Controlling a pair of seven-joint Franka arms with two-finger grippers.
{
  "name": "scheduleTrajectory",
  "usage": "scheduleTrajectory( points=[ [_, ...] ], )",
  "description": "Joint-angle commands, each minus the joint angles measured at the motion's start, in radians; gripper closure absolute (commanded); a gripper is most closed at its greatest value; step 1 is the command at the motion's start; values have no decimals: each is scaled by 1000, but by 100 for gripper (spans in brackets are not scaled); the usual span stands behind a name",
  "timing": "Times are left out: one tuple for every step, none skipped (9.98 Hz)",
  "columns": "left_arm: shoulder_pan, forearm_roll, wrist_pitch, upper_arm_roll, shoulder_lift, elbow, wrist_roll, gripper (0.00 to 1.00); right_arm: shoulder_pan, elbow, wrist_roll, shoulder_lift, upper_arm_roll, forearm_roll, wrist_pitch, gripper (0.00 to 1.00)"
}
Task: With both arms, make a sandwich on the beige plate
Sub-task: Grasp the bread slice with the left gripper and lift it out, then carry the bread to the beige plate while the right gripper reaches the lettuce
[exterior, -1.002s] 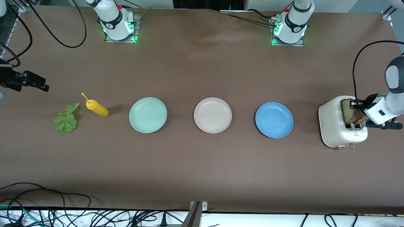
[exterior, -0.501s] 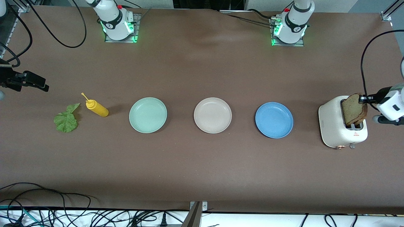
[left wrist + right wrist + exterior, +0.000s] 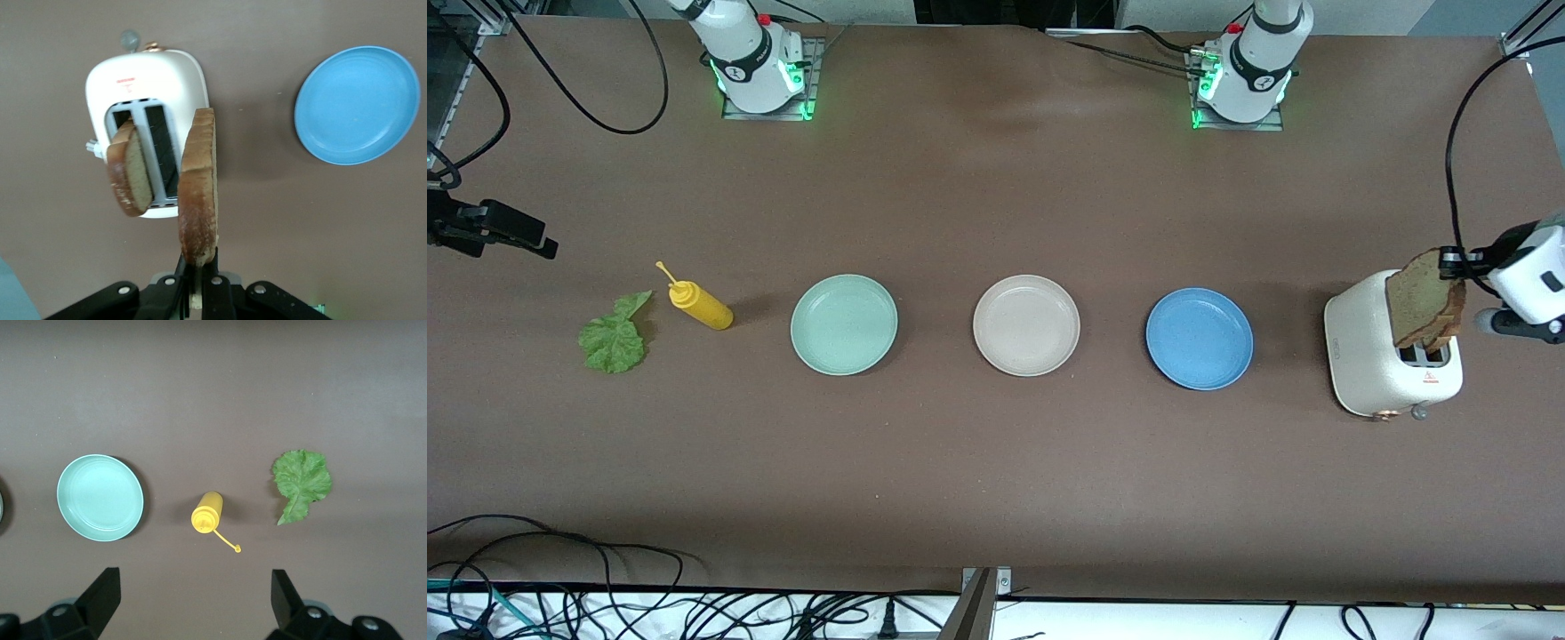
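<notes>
Bread slice [image 3: 1424, 297] lifted higher, upright on edge, left hand [image 3: 197, 293] clamping it

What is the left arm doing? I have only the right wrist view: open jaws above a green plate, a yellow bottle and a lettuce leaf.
Observer: The left arm holds a bread slice in shut jaws over a toaster.
Operator: Is there more bread in the toaster?
Observer: Yes, a second slice sticks up from one slot.
Operator: Is anything on the beige plate?
Observer: No. The beige plate is bare, between the green plate and a blue plate.
</notes>
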Motion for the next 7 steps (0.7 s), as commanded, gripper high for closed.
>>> scheduleTrajectory(
  points=[
    [-64, 27, -42, 0, 6, 51, -13, 100, 0, 5, -13, -3, -2, 9, -12, 0],
    [-92, 15, -47, 1, 6, 51, -12, 100, -2, 5, -14, -3, -9, 7, -12, 0],
    [-136, 15, -50, -12, 7, 51, -13, 100, 0, 7, -31, -3, -23, 1, -12, 0],
    [-188, 3, -50, -12, 19, 51, -13, 100, -2, 10, -68, -2, -28, 3, -11, 0],
    [-239, -28, -50, -12, 39, 49, -18, 100, -2, 11, -68, 1, -47, 3, -11, 0],
    [-266, -81, -50, -12, 64, 49, -54, 100, -2, 13, -67, 1, -52, -9, -11, 0],
    [-276, -191, -47, -12, 99, 49, -102, 100, -2, 13, -68, 1, -58, -66, -12, 0]
  ],
)
